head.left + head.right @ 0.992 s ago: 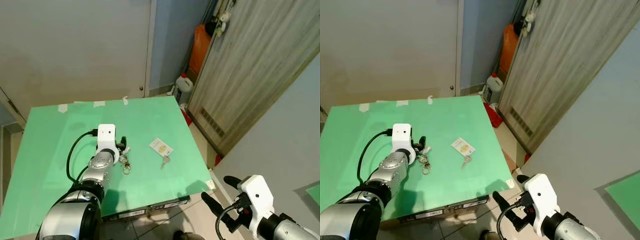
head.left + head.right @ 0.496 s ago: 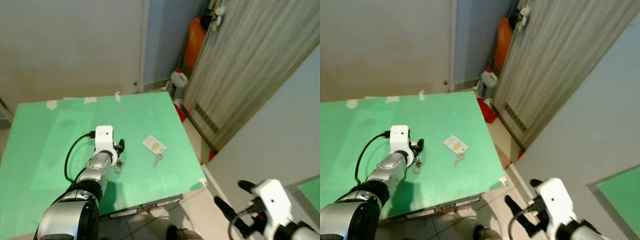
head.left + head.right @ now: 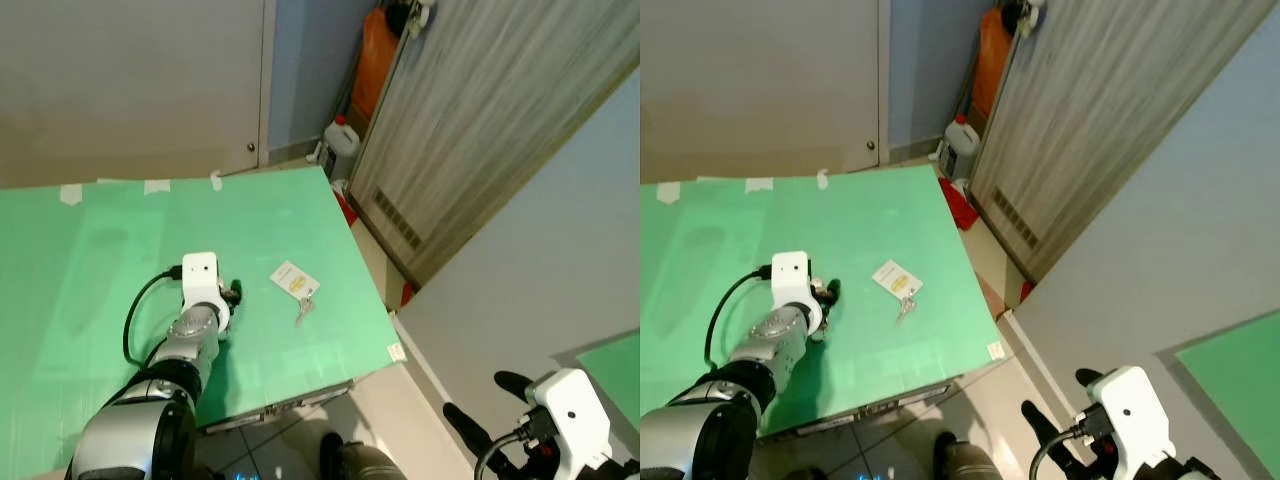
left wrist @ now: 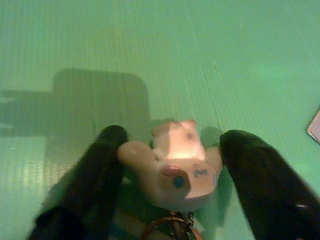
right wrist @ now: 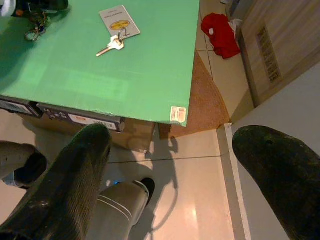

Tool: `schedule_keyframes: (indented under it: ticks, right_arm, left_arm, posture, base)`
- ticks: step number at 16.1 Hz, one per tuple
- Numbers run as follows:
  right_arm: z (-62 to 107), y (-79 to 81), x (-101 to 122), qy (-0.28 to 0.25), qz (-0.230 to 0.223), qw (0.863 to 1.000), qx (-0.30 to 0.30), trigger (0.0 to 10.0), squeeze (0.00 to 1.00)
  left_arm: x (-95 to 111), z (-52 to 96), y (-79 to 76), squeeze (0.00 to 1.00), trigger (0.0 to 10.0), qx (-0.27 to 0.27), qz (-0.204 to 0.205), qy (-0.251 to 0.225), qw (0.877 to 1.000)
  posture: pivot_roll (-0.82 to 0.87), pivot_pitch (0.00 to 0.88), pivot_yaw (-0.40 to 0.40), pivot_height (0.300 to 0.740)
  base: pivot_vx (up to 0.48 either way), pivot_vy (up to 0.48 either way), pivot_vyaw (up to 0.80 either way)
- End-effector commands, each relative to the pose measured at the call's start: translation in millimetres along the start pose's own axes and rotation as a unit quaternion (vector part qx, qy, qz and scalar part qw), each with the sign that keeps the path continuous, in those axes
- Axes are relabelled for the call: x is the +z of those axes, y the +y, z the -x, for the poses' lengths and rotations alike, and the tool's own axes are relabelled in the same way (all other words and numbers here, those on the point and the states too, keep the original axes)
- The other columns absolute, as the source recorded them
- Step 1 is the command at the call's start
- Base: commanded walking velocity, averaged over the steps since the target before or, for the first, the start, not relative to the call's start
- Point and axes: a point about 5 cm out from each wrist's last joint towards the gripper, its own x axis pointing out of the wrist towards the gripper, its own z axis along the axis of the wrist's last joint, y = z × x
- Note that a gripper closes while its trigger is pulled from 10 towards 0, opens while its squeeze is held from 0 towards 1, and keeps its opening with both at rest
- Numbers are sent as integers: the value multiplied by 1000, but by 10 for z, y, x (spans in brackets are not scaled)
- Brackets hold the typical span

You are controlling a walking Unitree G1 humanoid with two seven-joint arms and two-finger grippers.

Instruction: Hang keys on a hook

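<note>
Left gripper (image 4: 170,165) lay low on the green table (image 3: 90,250), its black fingers (image 4: 95,175) spread either side of the pink pig keychain (image 4: 172,162), whose key ring sat between them on the tabletop. Just beside it toward the table's right edge rested a single key with a white tag (image 3: 295,282). Further right, beyond the table and over the tiled floor (image 5: 200,165), the right gripper (image 5: 175,165) hung wide apart, holding nothing.
</note>
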Motion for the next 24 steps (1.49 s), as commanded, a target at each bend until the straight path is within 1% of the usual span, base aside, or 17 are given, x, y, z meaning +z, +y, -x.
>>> schedule_keyframes:
  ticks: [1, 4, 5, 8, 9, 10, 12, 13, 15, 16, 17, 18, 19, 20, 21, 22, 24]
  right_arm:
    - [35, -39, -38, 15, -2, 1000, -3, 10000, 0]
    - [9, -79, -100, 18, -6, 1000, -5, 10000, 0]
    - [5, -83, -106, 18, -6, 1000, -4, 10000, 0]
    - [-18, -93, -100, 10, -11, 1000, -10, 10000, 0]
    - [-31, -96, -58, 3, -11, 1000, -8, 10000, 0]
    - [-37, -100, 12, -4, -11, 1000, -4, 10000, 0]
    - [-60, -98, 59, -10, -11, 1000, 1, 10000, 0]
    - [-116, -90, 51, -13, -15, 1000, 3, 10000, 0]
    - [-289, -78, 38, -24, -19, 999, 10, 10000, 0]
    - [-368, -80, 34, -30, -23, 999, 9, 10000, 0]
    - [-505, -81, 32, -38, -30, 999, 11, 10000, 0]
    - [-628, -68, 20, -42, -33, 998, 19, 10000, 0]
    - [-700, -53, 7, -45, -34, 998, 24, 10000, 0]
    - [-949, -15, -16, -57, -35, 997, 39, 10000, 0]
    - [-1088, -10, -6, -64, -36, 996, 44, 10000, 0]
    - [-1165, -8, 6, -68, -37, 996, 46, 10000, 0]
    - [-1406, -1, 64, -84, -35, 995, 50, 10000, 0]
  left_arm:
    - [-270, 41, -22, 0, 0, -4, 3, 62, 998]
    - [-333, 56, 24, 0, 0, -1, -27, 82, 996]
    - [-335, 57, 27, 0, 0, -3, -25, 81, 996]
    - [-305, 57, 35, 0, 0, -5, -13, 54, 998]
    - [-269, 53, 26, 0, 0, -9, -14, 38, 999]
    - [-226, 47, 4, 0, 0, -20, -3, 23, 1000]
    - [-190, 43, 25, 0, 0, -18, -8, 13, 1000]
    - [-161, 40, 47, 0, 0, -13, -20, 6, 1000]
    - [-65, 34, 4, 0, 0, -28, 21, -28, 999]
    - [-36, 34, -21, 0, 0, -34, 27, -41, 998]
    - [30, 38, -53, 0, 0, -42, 41, -68, 996]
    - [86, 40, -74, 0, 0, -48, 42, -84, 994]
    - [125, 45, -100, 0, 0, -54, 40, -98, 993]
    - [244, 69, -196, 0, 0, -80, 32, -136, 987]
    - [312, 84, -221, 0, 0, -88, 28, -156, 984]
    - [365, 98, -230, 0, 0, -91, 24, -170, 981]
    - [531, 162, -265, 0, 0, -105, -7, -216, 971]
  posture:
    - [-453, 251, -168, 740]
    - [-439, 238, -160, 740]
    - [-434, 235, -158, 740]
    - [-414, 224, -159, 740]
    - [-409, 223, -161, 740]
    - [-401, 221, -158, 740]
    - [-383, 220, -142, 740]
    - [-351, 209, -122, 740]
    - [-288, 182, -85, 740]
    - [-256, 164, -74, 740]
    - [-230, 150, -68, 740]
    - [-184, 123, -60, 740]
    - [-163, 111, -55, 740]
    - [-90, 67, -45, 740]
    - [-54, 43, -43, 740]
    - [-36, 31, -43, 740]
    - [25, 0, -44, 740]
  base:
    - [0, 0, 0]
    - [0, 0, 0]
    - [0, 0, 0]
    - [0, 0, 0]
    - [0, 0, 0]
    - [0, 0, 0]
    - [0, 0, 0]
    - [0, 0, 0]
    - [0, 0, 0]
    - [0, 0, 0]
    - [0, 0, 0]
    - [0, 0, 0]
    - [0, 0, 0]
    - [0, 0, 0]
    - [0, 0, 0]
    - [0, 0, 0]
    - [0, 0, 0]
